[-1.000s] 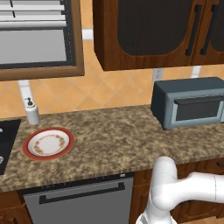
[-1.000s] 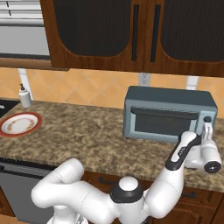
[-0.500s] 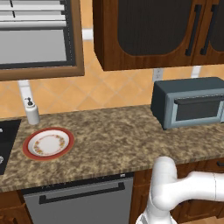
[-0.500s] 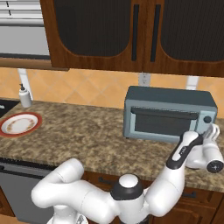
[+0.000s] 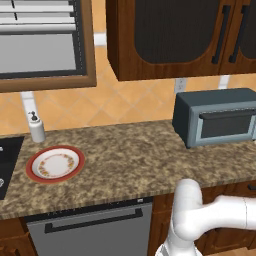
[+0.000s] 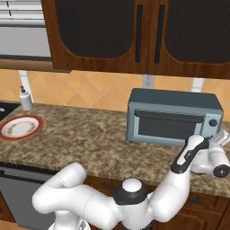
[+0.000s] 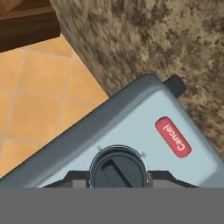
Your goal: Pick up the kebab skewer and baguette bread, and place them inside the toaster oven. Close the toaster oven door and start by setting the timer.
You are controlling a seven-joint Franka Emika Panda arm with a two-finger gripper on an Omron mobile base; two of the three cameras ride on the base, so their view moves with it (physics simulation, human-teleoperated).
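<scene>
The toaster oven [image 5: 215, 122] [image 6: 173, 117] stands on the granite counter with the toaster oven door [image 5: 227, 125] [image 6: 168, 126] shut. My gripper [image 6: 223, 137] is at the oven's right front, by the timer knob [image 6: 213, 122]. In the hand view the round dark knob [image 7: 117, 168] sits between the fingertips [image 7: 74, 177] of my gripper [image 7: 117, 177], which stands part open and straddles it; contact cannot be told. The kebab skewer and baguette bread are hidden.
A red Cancel button [image 7: 173, 136] sits beside the knob. A red-rimmed plate [image 5: 55, 164] [image 6: 20, 127] lies bare at the counter's left, near a soap dispenser [image 5: 36, 127] and the sink edge [image 5: 7, 160]. Dark wall cabinets [image 6: 134, 31] hang above the oven.
The hand has barely moved and is still at the oven's right front. The gap between the fingers is unchanged.
</scene>
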